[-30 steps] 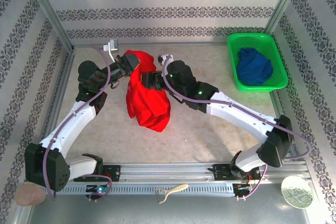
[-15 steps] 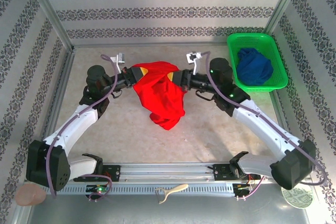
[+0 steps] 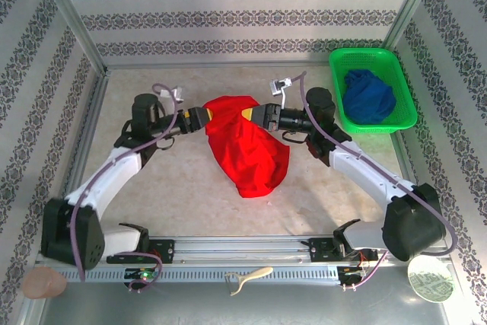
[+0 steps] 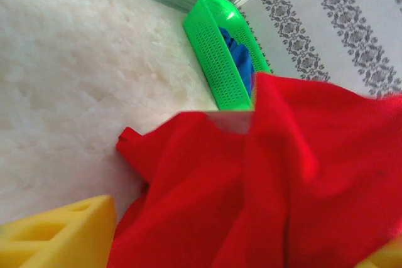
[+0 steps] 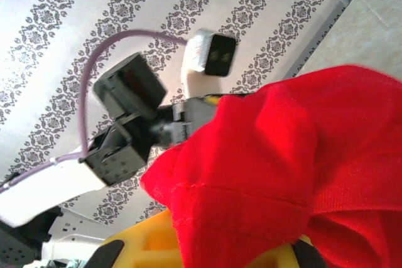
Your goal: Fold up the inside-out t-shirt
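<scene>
The bright red t-shirt (image 3: 247,146) hangs from my right gripper above the middle of the table, its lower end drooping toward the near side. My left gripper (image 3: 200,117) is opening at the shirt's left top edge. My right gripper (image 3: 253,115) is shut on the right top edge. In the left wrist view the red t-shirt (image 4: 270,186) covers the jaws, with one yellow finger (image 4: 56,233) showing at the lower left. In the right wrist view a seamed fold of the t-shirt (image 5: 276,174) sits pinched over the yellow finger (image 5: 147,243). No print shows.
A green basket (image 3: 405,81) holding a dark blue garment (image 3: 367,97) stands at the back right; the basket (image 4: 220,54) also appears in the left wrist view. The left arm (image 5: 125,136) faces the right wrist camera. Patterned walls ring the table.
The right gripper has moved to the right and the left one toward the near side, spreading the shirt from a bunched clump into a wider hanging sheet. Its lower end has swung to the right.
</scene>
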